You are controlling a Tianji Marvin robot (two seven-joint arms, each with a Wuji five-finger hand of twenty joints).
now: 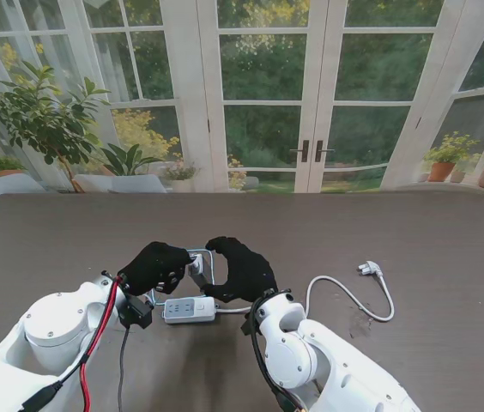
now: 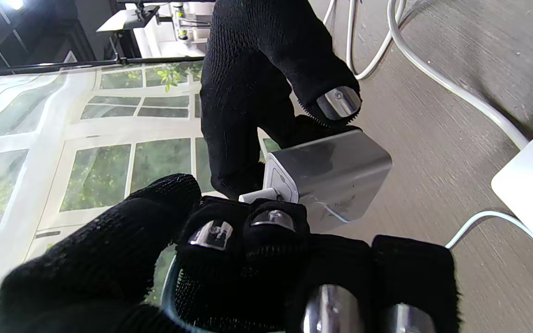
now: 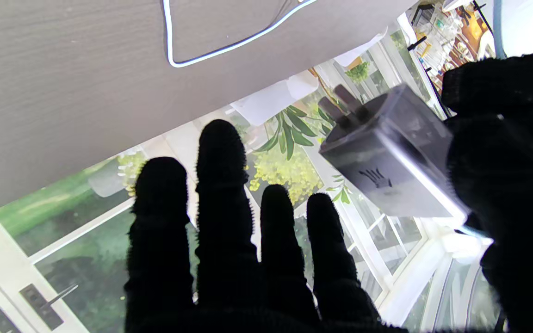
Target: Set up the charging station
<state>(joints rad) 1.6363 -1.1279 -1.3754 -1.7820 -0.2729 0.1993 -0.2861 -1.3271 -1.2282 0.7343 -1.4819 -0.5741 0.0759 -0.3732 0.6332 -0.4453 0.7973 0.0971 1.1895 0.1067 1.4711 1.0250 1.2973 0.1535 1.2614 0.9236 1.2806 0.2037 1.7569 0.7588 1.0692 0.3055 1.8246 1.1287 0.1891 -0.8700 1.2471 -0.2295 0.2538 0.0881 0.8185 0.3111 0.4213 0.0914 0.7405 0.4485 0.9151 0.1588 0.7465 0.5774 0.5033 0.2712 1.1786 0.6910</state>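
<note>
Indoor lamps light the scene, with a printed backdrop of glass doors (image 1: 315, 94) beyond the far edge of the table (image 1: 448, 232), so the stand view is evenly bright with only soft, faint shadows on the tabletop near the white cable (image 1: 353, 300). Both wrist views are backlit: the gloved fingers (image 3: 222, 222) read as near-black silhouettes (knit texture barely showing) against washed-out panes. The charger block (image 3: 387, 157) is slightly motion-blurred, with glare along one edge. Lines bow toward the wrist views' edges.

Knitted black cloth gloves both hands, glossy plastic forms the charger (image 2: 336, 178), matt woodgrain the table (image 2: 437, 125).
</note>
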